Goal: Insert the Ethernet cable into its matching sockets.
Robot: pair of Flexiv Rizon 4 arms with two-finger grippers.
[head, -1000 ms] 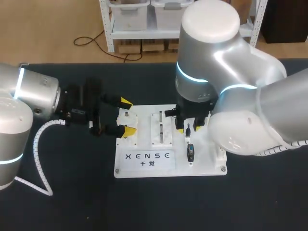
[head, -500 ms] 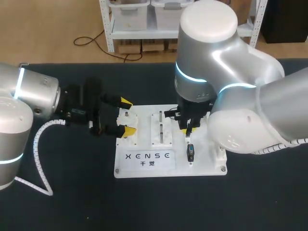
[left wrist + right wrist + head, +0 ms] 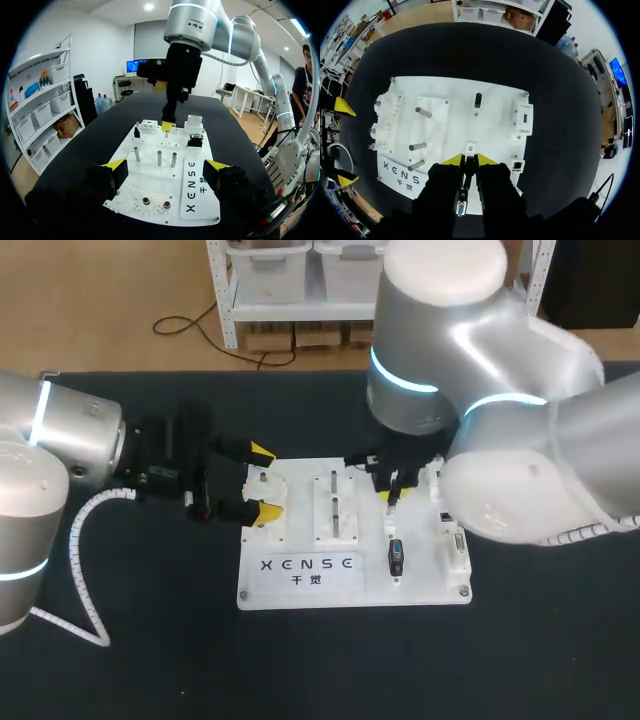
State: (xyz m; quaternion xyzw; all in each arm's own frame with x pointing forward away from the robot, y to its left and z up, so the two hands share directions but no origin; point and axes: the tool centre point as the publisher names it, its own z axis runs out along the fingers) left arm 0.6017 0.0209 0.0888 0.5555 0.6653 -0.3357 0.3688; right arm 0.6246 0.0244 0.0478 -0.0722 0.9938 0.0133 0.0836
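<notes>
Over the white plastic socket board [image 3: 425, 585], right gripper [image 3: 468, 160] clamps the thin black Ethernet cable [image 3: 468, 172]. Positioning step, I'd say; next needs plug-to-socket alignment.

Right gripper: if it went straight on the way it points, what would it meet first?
Probably the small white block on the white board, just ahead of the right gripper, which is shut on a dark plug; the gap is hard to judge.
</notes>
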